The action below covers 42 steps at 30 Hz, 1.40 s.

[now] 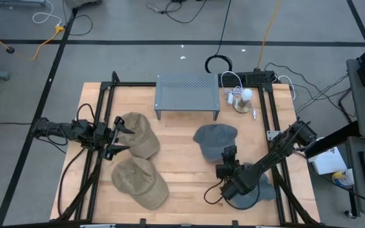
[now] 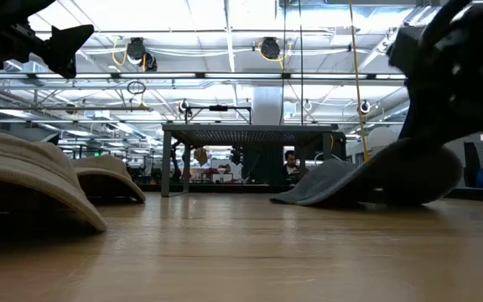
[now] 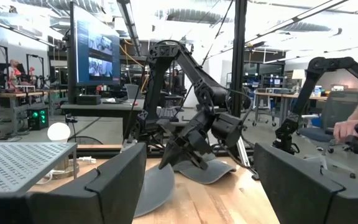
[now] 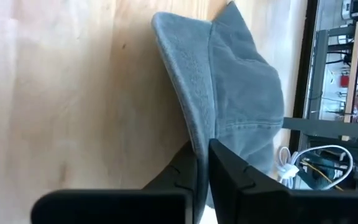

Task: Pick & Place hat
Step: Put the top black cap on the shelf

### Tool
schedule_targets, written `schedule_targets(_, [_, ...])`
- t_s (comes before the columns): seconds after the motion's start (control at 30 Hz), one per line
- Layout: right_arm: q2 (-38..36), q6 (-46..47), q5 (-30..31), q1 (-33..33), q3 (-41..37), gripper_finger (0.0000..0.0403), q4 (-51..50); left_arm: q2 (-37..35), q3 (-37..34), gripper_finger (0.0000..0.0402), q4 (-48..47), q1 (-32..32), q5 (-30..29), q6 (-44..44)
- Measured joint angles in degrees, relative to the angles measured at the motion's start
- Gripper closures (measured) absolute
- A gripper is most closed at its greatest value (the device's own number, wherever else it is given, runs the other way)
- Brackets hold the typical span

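Two tan hats lie on the table's left half, one (image 1: pixel 138 134) beside my left gripper and one (image 1: pixel 139 182) nearer the front edge. A grey hat (image 1: pixel 215 139) lies right of centre. A second grey hat (image 1: pixel 256 192) lies partly under my right arm. My left gripper (image 1: pixel 116 142) hovers open at the first tan hat's left edge and touches nothing. My right gripper (image 1: pixel 228 155) is shut on the first grey hat, at its near side. My right gripper pinches the grey hat's brim (image 4: pixel 194 146) at its edge between the two fingers (image 4: pixel 229 174). The fingers come slanting down from the table's near right. The crown (image 4: pixel 247 93) lies beyond the fingertips on the wood.
A grey perforated metal stand (image 1: pixel 187 95) sits at the table's far middle, with a white bulb on a round base (image 1: pixel 245 98) and cables to its right. Black frame rails (image 1: pixel 100 107) run along both sides. Bare wood lies between the tan and grey hats.
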Motion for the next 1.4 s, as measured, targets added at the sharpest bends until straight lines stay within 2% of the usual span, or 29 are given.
schedule_targets(0.23, [-5.55,-3.01,0.27,1.95,4.80,0.0397,-4.88,0.01,0.00,0.0103,0.09,0.00,0.00,0.00])
schedule_targets(0.47, [-12.50,-9.78,0.57,2.53,8.25,0.0398,-5.08,0.00,0.00,0.0103,0.13,0.00,0.00,0.00])
schedule_targets(0.73, [-23.13,-10.64,1.69,2.52,10.15,0.0398,-3.78,0.02,0.00,0.0103,0.17,-0.01,0.00,0.00])
schedule_targets(0.93, [-31.94,-14.20,2.46,2.52,10.15,0.0398,0.91,0.02,0.00,0.0103,0.17,-0.02,0.00,0.00])
schedule_targets(1.2, [-39.83,-24.71,3.91,2.52,10.15,0.0397,11.37,0.00,-0.01,0.0103,0.17,0.00,0.00,0.00])
schedule_targets(1.4, [-42.40,-33.67,9.91,2.33,10.17,0.0397,21.66,0.01,0.00,0.0103,0.17,0.00,0.00,0.00])
